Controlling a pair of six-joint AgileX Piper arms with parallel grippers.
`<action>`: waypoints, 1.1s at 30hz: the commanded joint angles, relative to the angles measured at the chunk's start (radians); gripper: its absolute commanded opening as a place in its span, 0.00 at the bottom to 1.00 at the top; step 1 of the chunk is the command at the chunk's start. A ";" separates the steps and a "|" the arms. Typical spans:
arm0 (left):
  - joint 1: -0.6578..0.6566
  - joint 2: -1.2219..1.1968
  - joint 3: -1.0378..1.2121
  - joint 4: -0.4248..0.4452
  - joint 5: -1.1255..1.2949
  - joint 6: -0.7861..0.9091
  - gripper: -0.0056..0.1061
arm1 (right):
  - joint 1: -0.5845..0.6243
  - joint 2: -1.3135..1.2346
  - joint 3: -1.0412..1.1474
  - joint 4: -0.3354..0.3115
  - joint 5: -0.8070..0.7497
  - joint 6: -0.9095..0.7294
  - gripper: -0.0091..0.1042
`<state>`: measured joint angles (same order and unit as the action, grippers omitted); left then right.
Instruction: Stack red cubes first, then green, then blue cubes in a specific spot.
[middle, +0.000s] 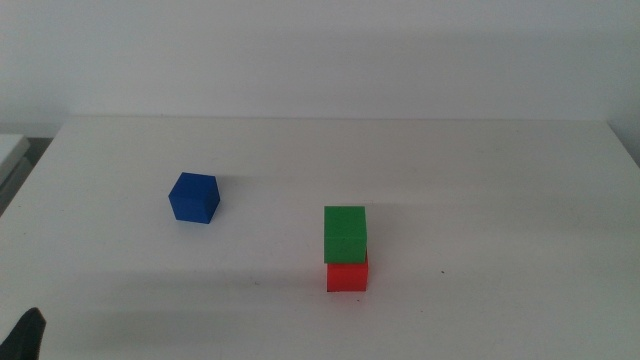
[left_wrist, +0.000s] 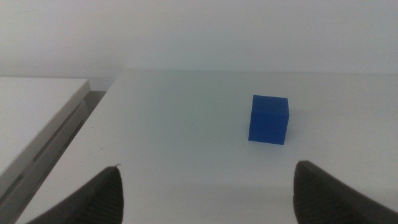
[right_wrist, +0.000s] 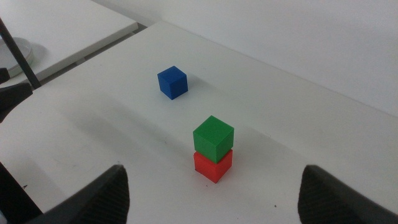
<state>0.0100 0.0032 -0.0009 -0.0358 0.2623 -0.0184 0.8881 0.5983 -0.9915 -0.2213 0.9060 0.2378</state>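
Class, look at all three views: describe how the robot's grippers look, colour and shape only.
Little shows. The left gripper and right gripper each have two dark, matte jaws with rounded tips. In the middle view only a dark tip shows at the bottom-left corner. No cables or markings are visible.

Blue cube on white table, beyond the left gripper (jaws wide apart, nothing between)
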 joint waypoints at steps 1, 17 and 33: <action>0.000 -0.003 0.001 0.003 -0.013 -0.005 0.89 | 0.000 -0.004 0.009 -0.004 -0.016 -0.007 0.88; -0.050 0.928 -0.932 -0.118 0.749 0.135 0.89 | 0.000 -0.004 0.009 -0.004 -0.016 -0.007 0.88; -0.191 1.616 -1.511 -0.008 0.925 0.097 0.89 | 0.000 -0.004 0.009 -0.004 -0.016 -0.007 0.88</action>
<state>-0.1731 1.5672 -1.4682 -0.0574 1.1837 0.0581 0.8881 0.5983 -0.9907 -0.2213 0.8987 0.2378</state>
